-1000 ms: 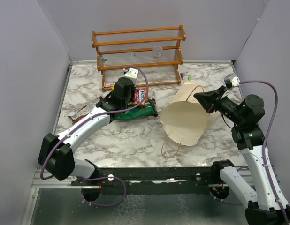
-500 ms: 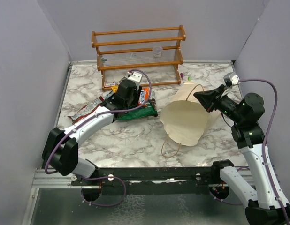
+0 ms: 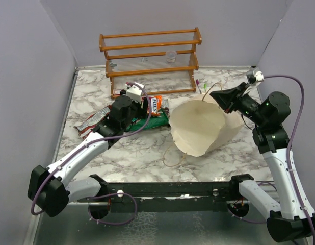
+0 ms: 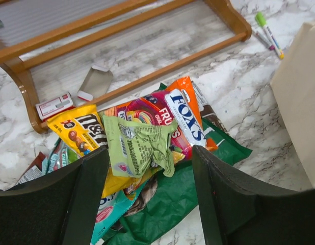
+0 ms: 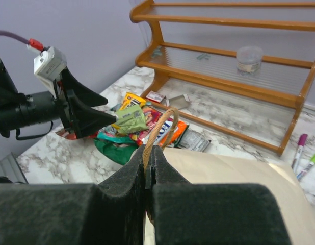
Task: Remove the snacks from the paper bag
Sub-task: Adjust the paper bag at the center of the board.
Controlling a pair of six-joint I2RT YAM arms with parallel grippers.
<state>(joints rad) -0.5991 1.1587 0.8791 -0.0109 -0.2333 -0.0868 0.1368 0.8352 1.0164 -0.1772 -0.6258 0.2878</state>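
The left gripper [image 4: 147,166] hangs over the snacks [image 4: 180,109] with its fingers spread wide, gripping nothing. A light green packet [image 4: 139,145] sits between them, touching neither, atop the pile. The snacks lie heaped on the table [image 3: 137,153] just in front of the rack [image 3: 150,48], left of the bag [image 3: 198,127]. The right gripper [image 5: 149,158] is clenched on 1 handle [image 5: 160,127], holding the bag tilted.
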